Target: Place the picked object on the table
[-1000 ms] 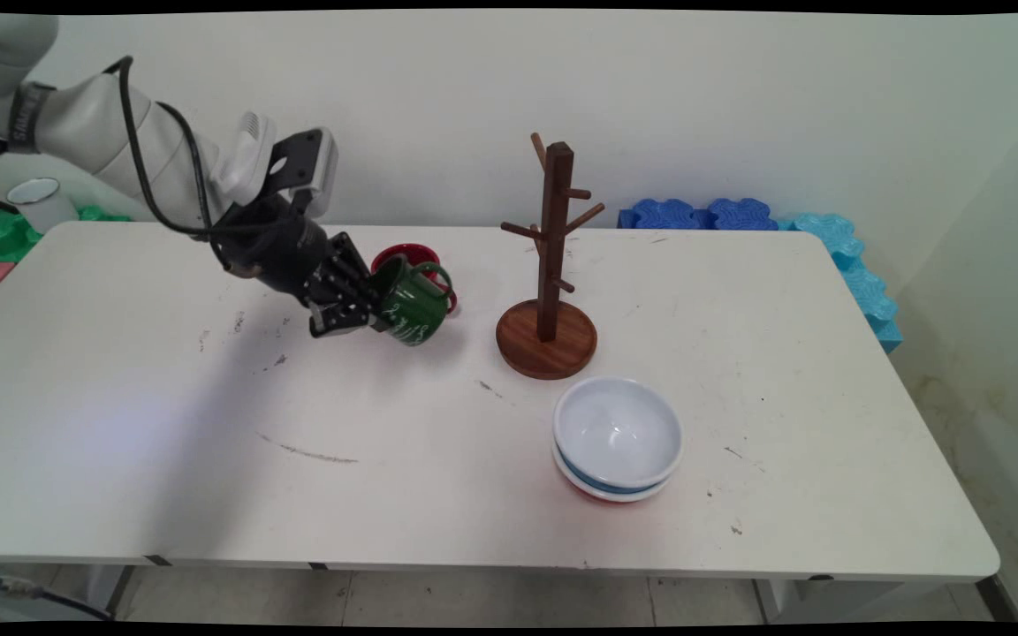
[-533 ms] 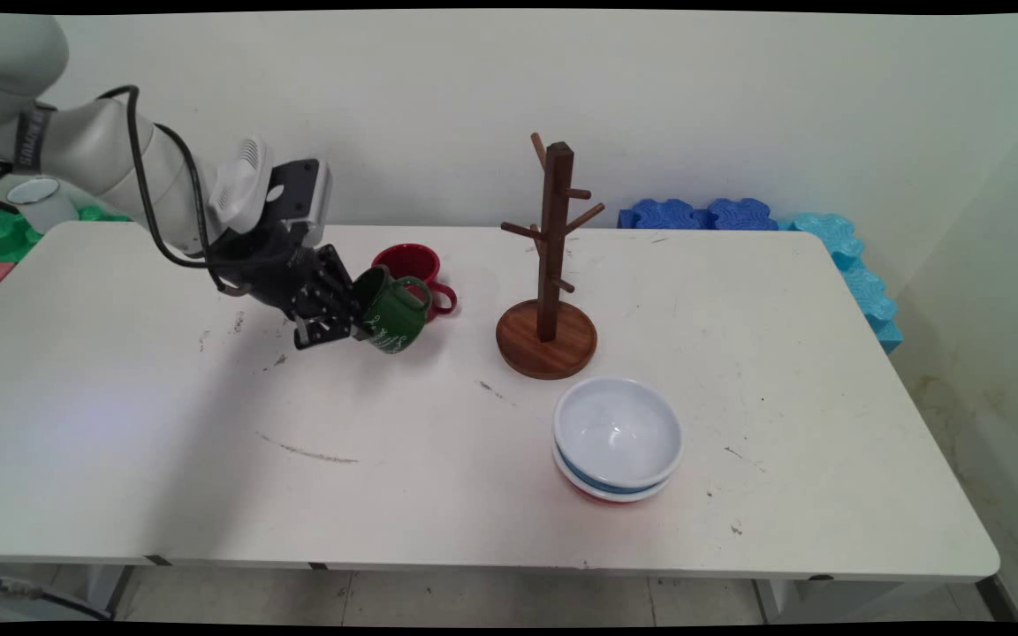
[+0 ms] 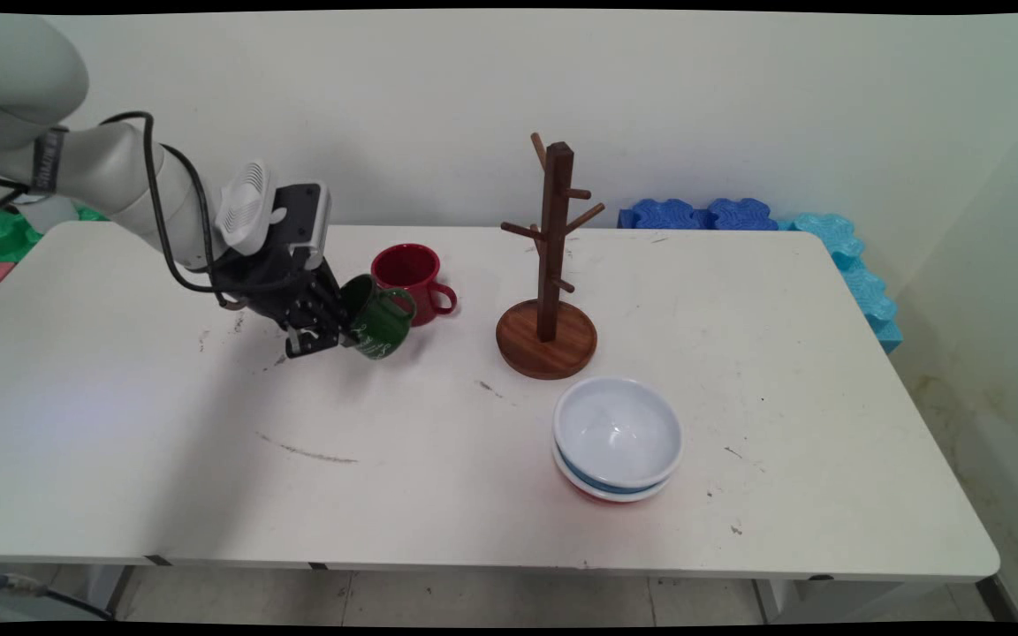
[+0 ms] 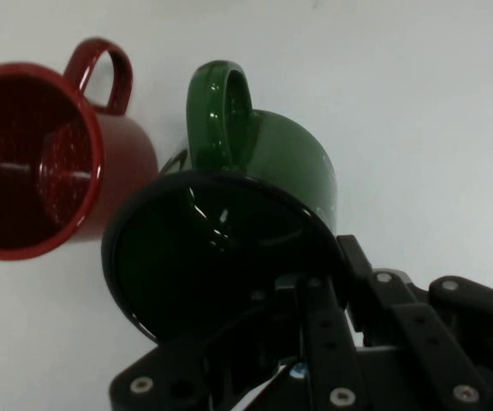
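Two mugs: one green mug (image 3: 378, 318) at 9 o'clock, one red mug (image 3: 409, 270) beside it. One wooden mug tree (image 3: 550, 265) near centre. One stack of bowls (image 3: 617, 439) at 5 o'clock, bowl count unclear.

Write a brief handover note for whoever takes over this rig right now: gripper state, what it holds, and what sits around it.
Gripper: shut on the green mug, gripping its rim; the mug hangs tilted, low over the white table.
Red mug: upright on the table just behind the green one, handle toward the wooden mug tree.
Mug tree: pegs bare, nothing hung.
Stacked bowls: in front of the mug tree, toward the table's near edge.
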`<state>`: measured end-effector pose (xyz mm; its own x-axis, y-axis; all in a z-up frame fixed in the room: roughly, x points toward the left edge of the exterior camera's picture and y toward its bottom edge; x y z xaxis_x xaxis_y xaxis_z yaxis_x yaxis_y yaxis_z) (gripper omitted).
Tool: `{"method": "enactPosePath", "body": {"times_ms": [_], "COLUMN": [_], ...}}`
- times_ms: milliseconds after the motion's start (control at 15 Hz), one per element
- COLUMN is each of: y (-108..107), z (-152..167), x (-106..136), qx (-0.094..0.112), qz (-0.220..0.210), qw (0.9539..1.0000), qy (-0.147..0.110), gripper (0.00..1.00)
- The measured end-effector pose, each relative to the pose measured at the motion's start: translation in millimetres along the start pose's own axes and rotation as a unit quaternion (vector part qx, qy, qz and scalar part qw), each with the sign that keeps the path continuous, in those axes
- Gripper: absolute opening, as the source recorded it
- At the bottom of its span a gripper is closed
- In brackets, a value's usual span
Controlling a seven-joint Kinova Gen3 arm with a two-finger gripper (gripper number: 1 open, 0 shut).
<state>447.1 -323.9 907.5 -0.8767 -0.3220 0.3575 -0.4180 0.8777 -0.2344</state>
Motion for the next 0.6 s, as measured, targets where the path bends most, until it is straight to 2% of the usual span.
{"method": "enactPosePath", "body": {"times_ms": [600], "y": [1], "z": [15], "x": [-12], "qx": [0.011], "qz": [0.005], "qw": [0.9995], "qy": [-0.031], "gripper": [0.0]}}
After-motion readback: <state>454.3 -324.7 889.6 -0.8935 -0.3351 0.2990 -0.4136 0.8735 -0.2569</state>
